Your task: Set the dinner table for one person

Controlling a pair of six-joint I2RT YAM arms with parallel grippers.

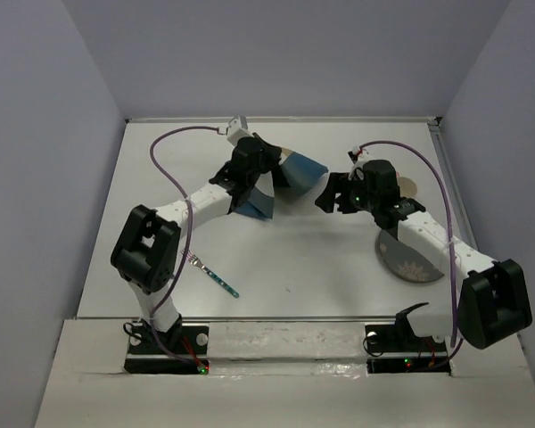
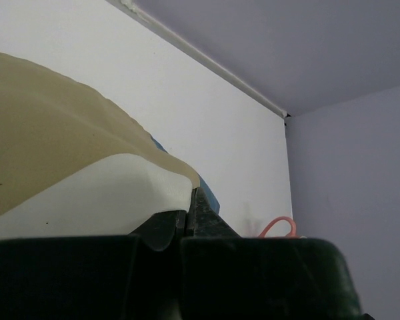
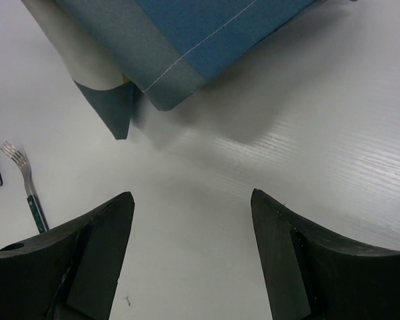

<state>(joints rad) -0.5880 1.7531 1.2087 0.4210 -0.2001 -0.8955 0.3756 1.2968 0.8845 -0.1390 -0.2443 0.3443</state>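
Item: blue placemat, held off your white surface at far centre, left claw clenched on its edge, probably for spreading flat; right claw released, empty, nearby to assist.

This looks like a robotics lab test cell, not a home. A white surface is boxed in by plain lavender-grey wall panels at its far edge and both side edges. A left arm and right arm are bolted to black base plates at its near edge. Purple cables trail along them, and a metal rail runs along the right edge.
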